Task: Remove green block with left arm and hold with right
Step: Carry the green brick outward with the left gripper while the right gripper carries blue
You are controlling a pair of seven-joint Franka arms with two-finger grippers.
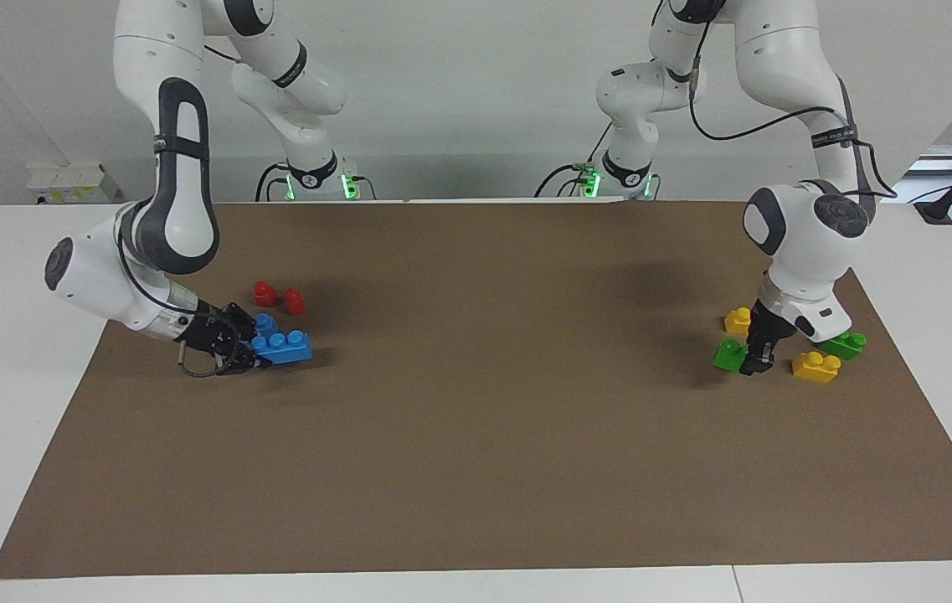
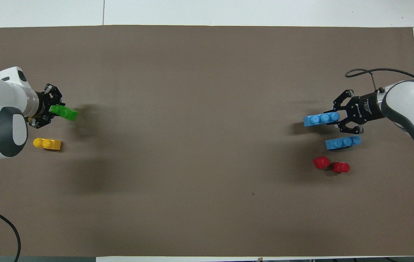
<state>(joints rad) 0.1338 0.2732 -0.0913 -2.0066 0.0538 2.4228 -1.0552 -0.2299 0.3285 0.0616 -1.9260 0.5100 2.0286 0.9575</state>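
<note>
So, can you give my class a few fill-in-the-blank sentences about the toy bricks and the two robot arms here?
1. The block beside the left gripper is coloured ____.
2. The right gripper is at the end of a brick coloured ____.
3. The two red pieces lie ____ to the robots than that brick.

Missing words: green; blue; nearer
</note>
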